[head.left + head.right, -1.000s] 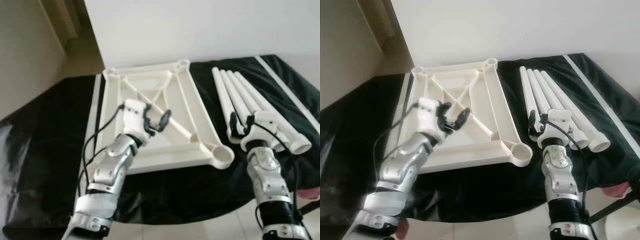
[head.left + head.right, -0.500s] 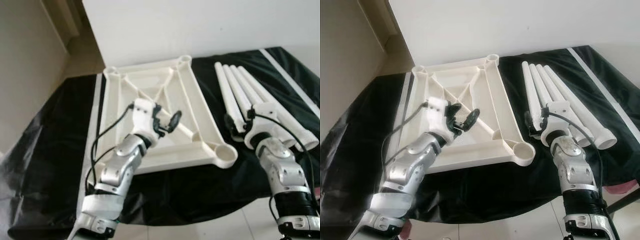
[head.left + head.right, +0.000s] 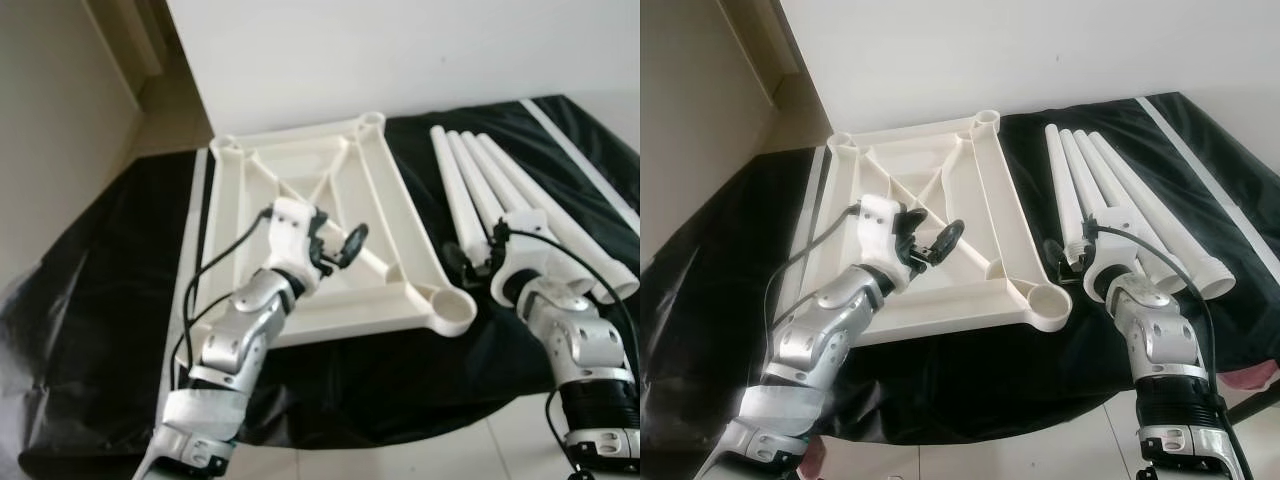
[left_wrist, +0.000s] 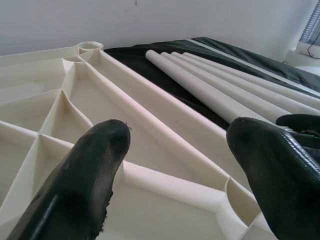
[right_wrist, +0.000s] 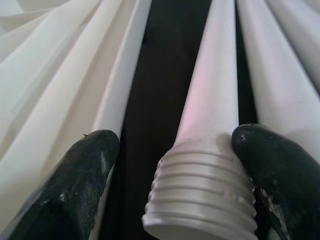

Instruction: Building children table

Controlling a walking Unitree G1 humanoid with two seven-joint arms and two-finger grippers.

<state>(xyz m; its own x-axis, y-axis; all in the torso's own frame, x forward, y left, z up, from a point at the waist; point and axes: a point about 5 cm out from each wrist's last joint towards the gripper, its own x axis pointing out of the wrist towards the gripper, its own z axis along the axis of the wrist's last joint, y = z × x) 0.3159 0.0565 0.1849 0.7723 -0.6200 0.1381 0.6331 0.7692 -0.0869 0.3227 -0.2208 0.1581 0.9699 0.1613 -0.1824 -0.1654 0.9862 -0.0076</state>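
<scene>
The right gripper (image 5: 170,165) is straddling, fingers wide, the threaded end of the table leg (image 5: 210,100) nearest the upturned tabletop (image 3: 300,200); the left gripper (image 4: 175,165) is hovering open above that tabletop. The leg looks light, stiff and slippery; grip just behind the threads.

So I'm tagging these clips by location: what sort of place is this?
Probably a room in a home, used as a makeshift assembly spot. A black sheet is spread out against a plain white wall, and on it lie an upturned tabletop and four loose legs.
</scene>
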